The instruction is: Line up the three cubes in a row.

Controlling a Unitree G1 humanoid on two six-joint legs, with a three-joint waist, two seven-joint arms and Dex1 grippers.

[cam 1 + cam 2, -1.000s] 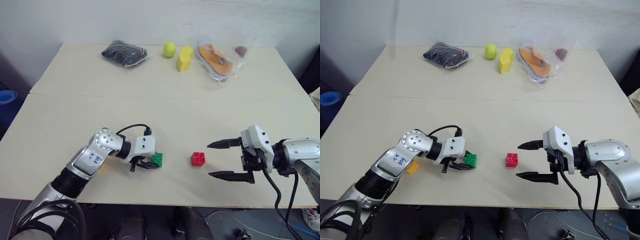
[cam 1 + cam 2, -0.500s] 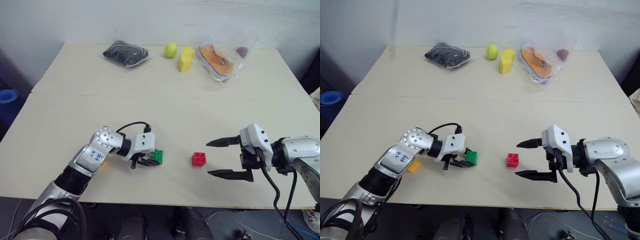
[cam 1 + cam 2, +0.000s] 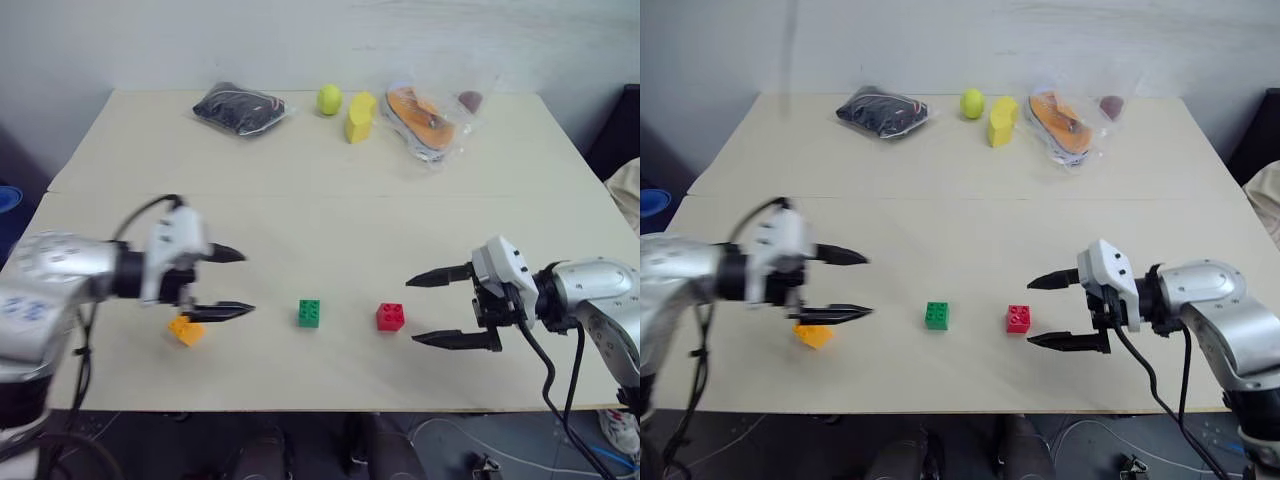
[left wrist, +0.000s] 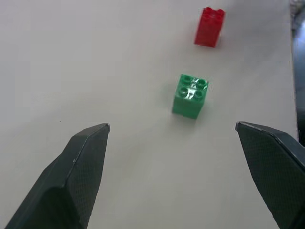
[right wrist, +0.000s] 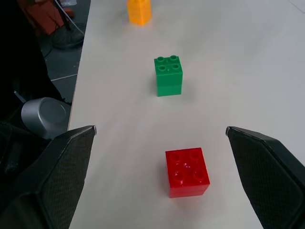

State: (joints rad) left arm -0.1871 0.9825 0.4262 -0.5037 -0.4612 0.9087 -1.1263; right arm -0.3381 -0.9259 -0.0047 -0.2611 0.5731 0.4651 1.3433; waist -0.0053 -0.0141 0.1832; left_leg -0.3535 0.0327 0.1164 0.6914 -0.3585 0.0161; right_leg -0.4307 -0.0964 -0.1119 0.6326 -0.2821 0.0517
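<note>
Three studded cubes lie along the near part of the table: orange [image 3: 186, 330] on the left, green [image 3: 309, 313] in the middle, red [image 3: 391, 317] on the right. The orange one sits slightly nearer the front edge than the other two. My left gripper [image 3: 247, 283] hovers open above the table, over the orange cube and left of the green one, holding nothing. My right gripper [image 3: 411, 311] stands open just right of the red cube, its fingers pointing at it without touching. The left wrist view looks past the green cube [image 4: 190, 96] to the red cube [image 4: 209, 26].
Along the far edge lie a black bag [image 3: 237, 107], a yellow-green ball [image 3: 329, 99], a plain yellow block [image 3: 359, 117] and a clear bag with an orange item [image 3: 425, 116]. A seam crosses the table [image 3: 330, 230] mid-way. The front edge runs close below the cubes.
My left gripper opened, let go of the green cube and pulled back to the left and up. The green cube stays on the table. The right gripper has hardly moved.
</note>
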